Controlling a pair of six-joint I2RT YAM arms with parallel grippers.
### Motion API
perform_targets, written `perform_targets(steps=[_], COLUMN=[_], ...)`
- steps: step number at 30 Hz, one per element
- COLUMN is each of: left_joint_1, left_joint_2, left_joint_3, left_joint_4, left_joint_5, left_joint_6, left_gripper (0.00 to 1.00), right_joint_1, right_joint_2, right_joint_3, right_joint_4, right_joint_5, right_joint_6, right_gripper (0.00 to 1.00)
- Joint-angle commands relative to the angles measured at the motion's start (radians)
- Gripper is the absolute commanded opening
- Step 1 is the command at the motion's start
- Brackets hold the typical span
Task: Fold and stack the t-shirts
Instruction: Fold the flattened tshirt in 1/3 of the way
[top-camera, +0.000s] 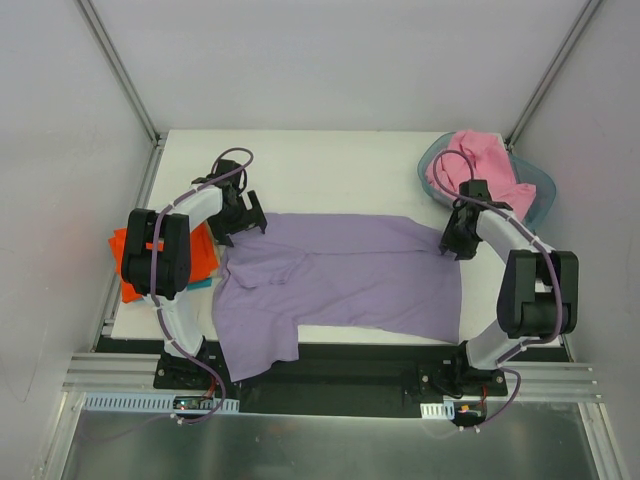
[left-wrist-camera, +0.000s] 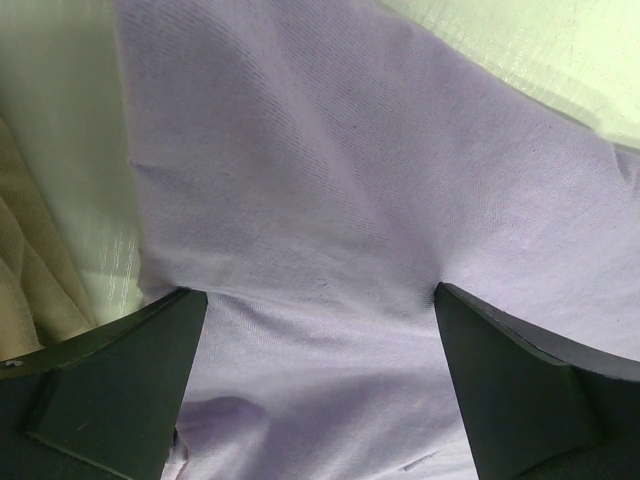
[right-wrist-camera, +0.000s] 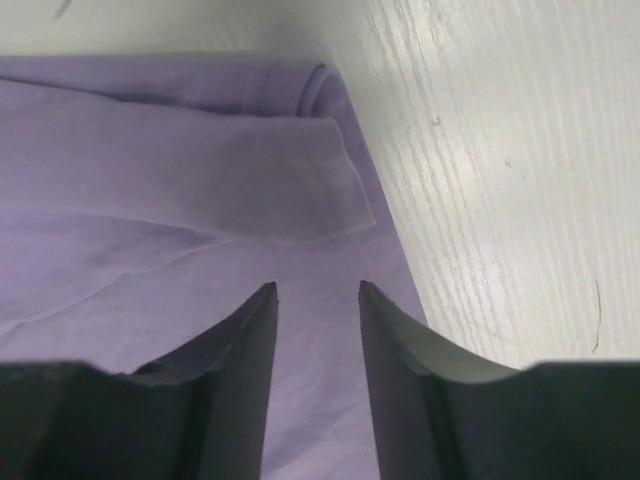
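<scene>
Four t-shirts: lavender t-shirt spread flat on the desk, long axis 9 to 3 o'clock, 7 o'clock corner draped over the near edge; pink t-shirt in the basket at 1 o'clock; orange-red t-shirt over teal t-shirt at 9 o'clock. Left claw spread wide over the lavender cloth's 10 o'clock corner. Right claw at its 2 o'clock corner, narrowly parted, pinching nothing.

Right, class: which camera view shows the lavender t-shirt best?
The top external view: it shows the whole lavender t-shirt spread across the table, with one corner hanging over the near edge. The left wrist view shows only a wrinkled patch of it; the right wrist view shows just a folded edge.
</scene>
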Motion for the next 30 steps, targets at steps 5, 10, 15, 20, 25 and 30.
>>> perform_targets(steps=[5,10,15,20,25,30], left_joint_1=[0.008,0.008,0.008,0.008,0.008,0.008], left_joint_2=[-0.028,-0.025,-0.020,-0.008,-0.005,-0.006], left_joint_3=[-0.016,-0.018,-0.015,-0.010,-0.009,-0.009], left_joint_4=[-0.011,-0.011,-0.011,-0.011,-0.011,-0.011], left_joint_5=[0.010,0.004,0.001,0.001,0.003,-0.003], left_joint_6=[0.020,0.017,0.017,0.018,0.018,0.020], left_gripper=[0.99,0.99,0.99,0.99,0.99,0.99], right_joint_1=[-0.023,-0.029,-0.032,-0.032,-0.030,-0.030], right_joint_2=[0.075,0.147,0.189,0.169,0.157,0.170], right_joint_3=[0.055,0.096,0.113,0.133,0.166,0.170], right_joint_4=[0.044,0.089,0.116,0.098,0.030,0.013], right_joint_5=[-0.005,0.015,0.006,0.020,0.054,0.069], right_joint_6=[0.054,0.090,0.117,0.109,0.083,0.072], right_gripper=[0.52,0.50,0.34,0.20,0.24,0.28])
